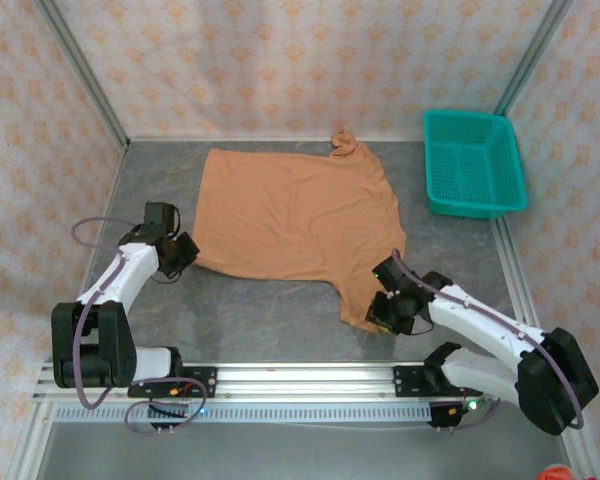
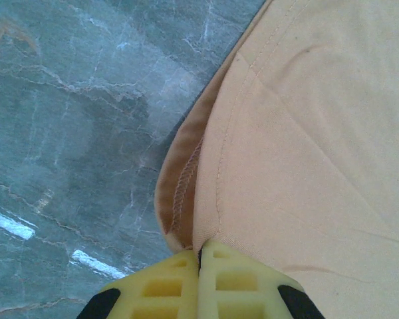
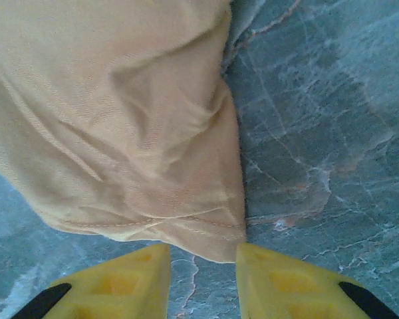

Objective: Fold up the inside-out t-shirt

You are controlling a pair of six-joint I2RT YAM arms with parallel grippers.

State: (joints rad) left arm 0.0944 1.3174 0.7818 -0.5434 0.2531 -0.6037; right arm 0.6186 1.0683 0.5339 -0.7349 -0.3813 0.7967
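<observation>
The inside-out t-shirt [image 1: 300, 215] lies spread flat on the grey table, tan-orange, with one sleeve bunched at the far edge [image 1: 345, 143]. My left gripper [image 1: 190, 252] is at the shirt's near-left corner. In the left wrist view its yellow fingers [image 2: 201, 252] are pressed together on the stitched edge of the t-shirt [image 2: 306, 133]. My right gripper [image 1: 380, 310] is at the near-right sleeve. In the right wrist view it [image 3: 203, 256] stands open, and the hemmed tip of the t-shirt [image 3: 120, 119] lies just ahead of the gap, ungripped.
A teal mesh basket [image 1: 473, 165] stands at the far right of the table. Patterned walls close in the back and sides. The rail holding the arm bases [image 1: 290, 380] runs along the near edge. Bare marbled table [image 1: 270, 310] lies in front of the t-shirt.
</observation>
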